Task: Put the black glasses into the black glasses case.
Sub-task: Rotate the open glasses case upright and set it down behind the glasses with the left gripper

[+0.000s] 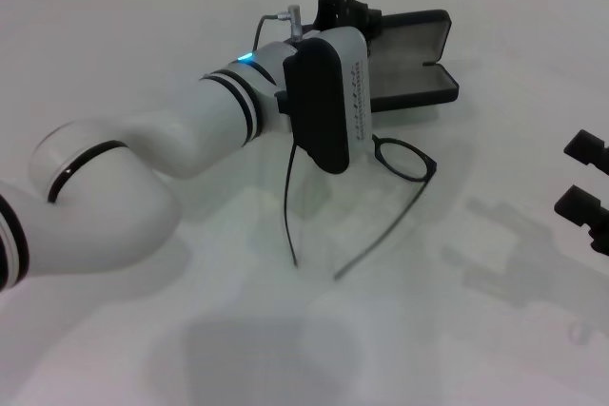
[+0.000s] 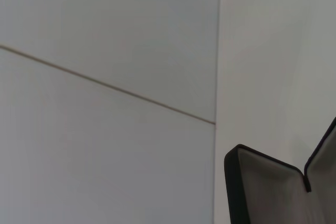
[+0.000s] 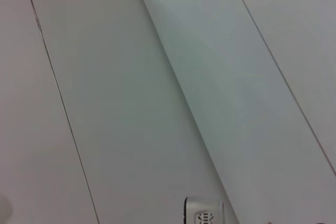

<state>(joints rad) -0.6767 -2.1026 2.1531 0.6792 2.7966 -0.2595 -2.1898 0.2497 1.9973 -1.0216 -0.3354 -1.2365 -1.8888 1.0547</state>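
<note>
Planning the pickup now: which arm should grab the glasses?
Left, once free. Its tool is holding the open black glasses case, beside the black glasses; the right tool sits parked at the table's edge.

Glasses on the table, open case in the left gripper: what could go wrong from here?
1. The glasses lie with arms unfolded; they may not fit the open case like that.
2. The left gripper holds the case, partly hidden by its own wrist, so it could tilt the case.
3. The right gripper is parked at the table's edge.

A bare robot test bench, seemingly in a lab. A plain white table (image 1: 143, 349) meets a white tiled wall (image 2: 105, 40). Nothing domestic shows.
</note>
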